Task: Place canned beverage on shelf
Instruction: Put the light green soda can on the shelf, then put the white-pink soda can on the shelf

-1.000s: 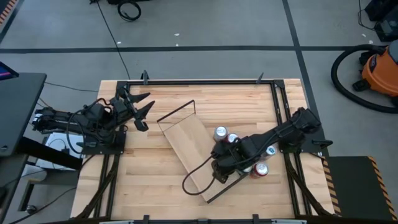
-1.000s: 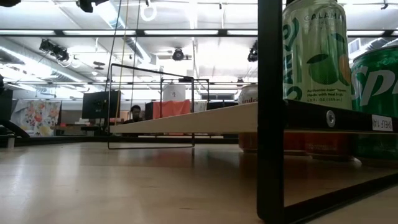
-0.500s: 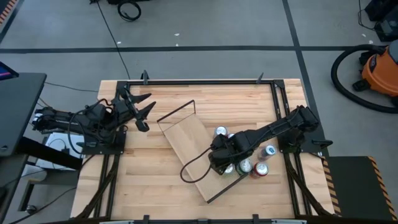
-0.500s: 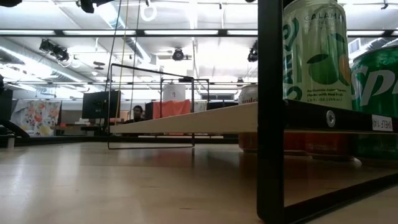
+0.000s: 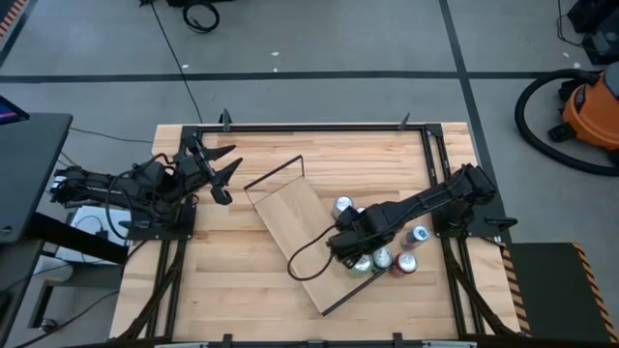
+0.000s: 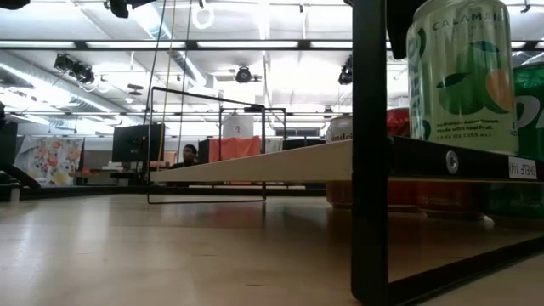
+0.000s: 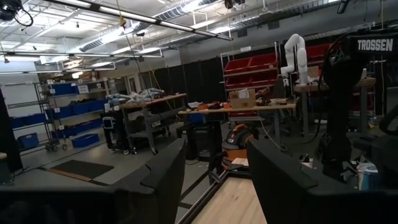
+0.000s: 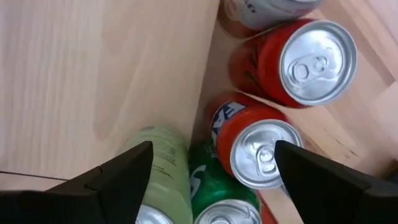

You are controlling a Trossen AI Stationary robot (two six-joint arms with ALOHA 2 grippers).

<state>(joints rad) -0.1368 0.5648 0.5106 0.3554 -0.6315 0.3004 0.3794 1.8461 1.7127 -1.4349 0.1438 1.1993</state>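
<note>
The shelf [image 5: 290, 220], a light-wood board with a dark wire frame, lies slantwise mid-table. It also shows in the low view [image 6: 280, 166]. A light-green can [image 6: 463, 76] stands upright on the board's right edge [image 8: 158, 162]. A dark-green can [image 8: 217, 186] and two red cans [image 8: 258, 146] [image 8: 305, 59] stand on the table beside that edge. My right gripper [image 5: 345, 247] hangs open over this cluster, its fingers on either side of the three nearest cans. My left gripper [image 5: 221, 172] is open and empty at the table's left. My right gripper has the inner side of one finger [image 8: 121, 177] against the light-green can's side wall [image 8: 155, 155], near the can's top. The finger also shows as a dark shape beside the can's top [image 6: 398, 25]. The fingers come from above, pointing down. The can stands upright on the board.
More cans stand right of the shelf: a silver-topped one [image 5: 343, 205], one under the right arm [image 5: 419, 234] and a red one [image 5: 404, 263]. The shelf's wire end frame [image 6: 370, 153] stands close to the low camera. A black cable loop [image 5: 305, 261] lies across the board.
My right gripper has shifted slightly toward the table's right and far edges. The light-green can has slid along the board's edge toward the other cans and stayed upright.
</note>
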